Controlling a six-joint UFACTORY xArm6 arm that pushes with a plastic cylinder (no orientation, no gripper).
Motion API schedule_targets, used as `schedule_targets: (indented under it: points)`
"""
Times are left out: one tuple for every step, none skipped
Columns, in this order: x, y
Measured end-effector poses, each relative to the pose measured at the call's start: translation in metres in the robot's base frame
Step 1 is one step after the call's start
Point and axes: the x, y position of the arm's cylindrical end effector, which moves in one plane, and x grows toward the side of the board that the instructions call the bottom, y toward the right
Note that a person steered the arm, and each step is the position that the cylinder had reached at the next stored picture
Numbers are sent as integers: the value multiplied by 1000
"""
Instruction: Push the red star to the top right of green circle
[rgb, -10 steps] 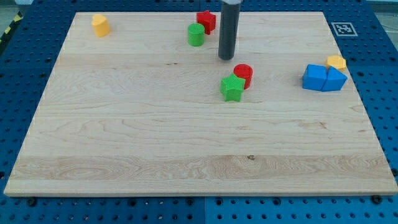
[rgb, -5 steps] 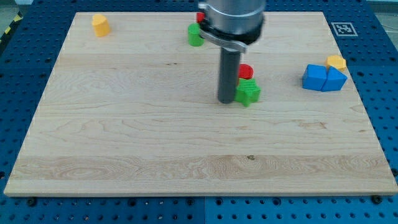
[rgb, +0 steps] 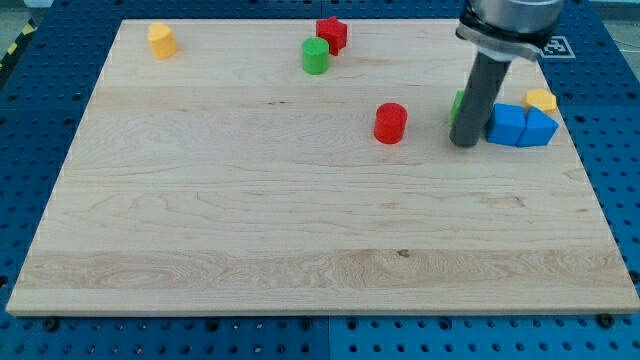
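The red star (rgb: 332, 34) sits near the view's top, just up and right of the green circle (rgb: 315, 56), close beside it. My tip (rgb: 464, 143) rests on the board far to their right, right of the red cylinder (rgb: 390, 123). The rod hides most of the green star (rgb: 457, 106), of which only a sliver shows at the rod's left edge. The tip stands just left of the blue blocks (rgb: 520, 125).
A yellow block (rgb: 541, 99) sits behind the blue blocks at the view's right. Another yellow block (rgb: 161, 40) stands at the top left corner. The wooden board (rgb: 250, 220) ends close past the blue blocks on the right.
My tip has swept right, pushing the green star away from the red cylinder toward the blue blocks. The red star and green circle have not moved.
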Motion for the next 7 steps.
schedule_targets:
  points:
    - [-2, 20]
    - [-53, 41]
    - [-93, 58]
    - [-76, 54]
    - [-39, 38]
    - [-28, 6]
    - [-57, -20]
